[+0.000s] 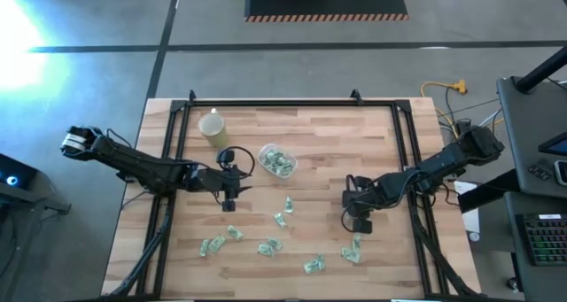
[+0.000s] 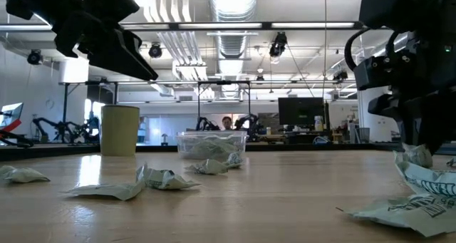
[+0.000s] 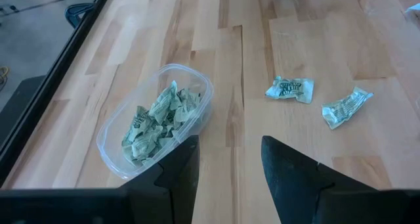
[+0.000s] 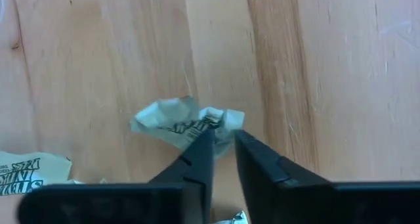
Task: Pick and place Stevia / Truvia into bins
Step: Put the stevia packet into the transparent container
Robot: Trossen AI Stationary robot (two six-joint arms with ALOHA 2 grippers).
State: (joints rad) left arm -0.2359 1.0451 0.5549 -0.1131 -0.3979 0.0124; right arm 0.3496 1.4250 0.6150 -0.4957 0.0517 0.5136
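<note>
Stevia sachet [image 4: 187, 122], crumpled pale green-and-white paper, lay on the wooden worktop [image 1: 337, 143] directly ahead of the right pincer [image 4: 223, 140], whose nearly closed tips nipped its edge, while the left pincer [image 3: 226, 152] hung open beside the clear plastic tub [image 3: 154, 122].

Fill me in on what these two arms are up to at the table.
The robot is clearing green-and-white sweetener sachets off the wooden table into a clear tub, which already holds a pile of them. The right claw is down on a crumpled sachet near the table's right front, its fingers pinching one edge of it. The left claw hangs open and empty beside the tub. Roughly eleven sachets lie loose on the table. A pale yellow cup stands to the left of the tub.
</note>
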